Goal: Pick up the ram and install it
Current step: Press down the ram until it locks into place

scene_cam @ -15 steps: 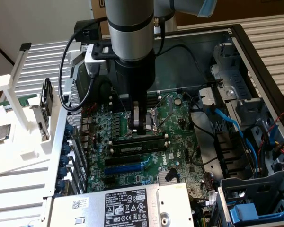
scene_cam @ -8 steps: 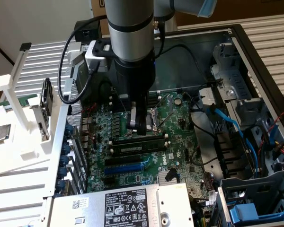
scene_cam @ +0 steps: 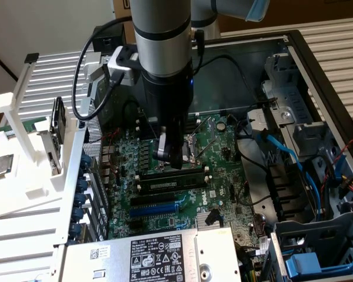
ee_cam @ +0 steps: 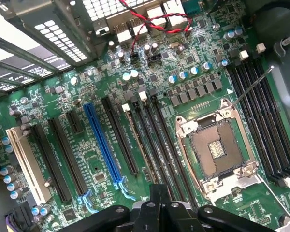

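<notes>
Quick update from inside the PC case. My gripper (scene_cam: 172,158) has its fingers pressed flat together with nothing pinched between them. I'm using them as one blunt poker, and as far as I can tell that's the point: a stick goes into a slot by being pushed from above, not squeezed.

The ram (scene_cam: 165,183) lies lengthwise in one of the black memory slots on the motherboard (scene_cam: 223,176), just under and a bit in front of my fingertips. From the exterior view it looks low and level in the slot, so I'd guess it's seated or close to it. I can't see whether the end latches have clicked.

In the wrist view my fingertips (ee_cam: 157,191) line up with that bank of slots. The open processor socket (ee_cam: 217,150) is just off to one side and the blue slot (ee_cam: 102,142) to the other. I hang straight down so the push goes along the slot walls.
</notes>
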Robot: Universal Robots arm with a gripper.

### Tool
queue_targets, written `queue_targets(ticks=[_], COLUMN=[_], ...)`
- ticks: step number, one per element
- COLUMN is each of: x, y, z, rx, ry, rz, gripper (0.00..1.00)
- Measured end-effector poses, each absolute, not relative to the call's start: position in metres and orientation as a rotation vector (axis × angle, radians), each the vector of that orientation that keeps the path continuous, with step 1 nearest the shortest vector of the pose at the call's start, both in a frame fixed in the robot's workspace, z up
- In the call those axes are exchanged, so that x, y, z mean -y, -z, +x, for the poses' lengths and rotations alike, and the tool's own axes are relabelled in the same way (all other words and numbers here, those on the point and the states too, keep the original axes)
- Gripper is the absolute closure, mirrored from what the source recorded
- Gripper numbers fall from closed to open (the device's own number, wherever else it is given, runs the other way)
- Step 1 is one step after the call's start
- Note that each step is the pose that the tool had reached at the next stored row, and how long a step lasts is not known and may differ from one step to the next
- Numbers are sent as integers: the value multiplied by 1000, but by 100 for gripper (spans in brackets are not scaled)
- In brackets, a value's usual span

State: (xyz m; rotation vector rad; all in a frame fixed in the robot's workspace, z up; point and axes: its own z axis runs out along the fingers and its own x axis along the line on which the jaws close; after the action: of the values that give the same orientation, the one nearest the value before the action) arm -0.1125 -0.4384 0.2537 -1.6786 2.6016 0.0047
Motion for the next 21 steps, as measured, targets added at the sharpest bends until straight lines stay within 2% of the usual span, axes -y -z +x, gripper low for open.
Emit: queue_targets(ticks=[21], x=[438], y=[-254], z=[-112], rx=[-2859], ry=[8], rz=[-1190], gripper=[90])
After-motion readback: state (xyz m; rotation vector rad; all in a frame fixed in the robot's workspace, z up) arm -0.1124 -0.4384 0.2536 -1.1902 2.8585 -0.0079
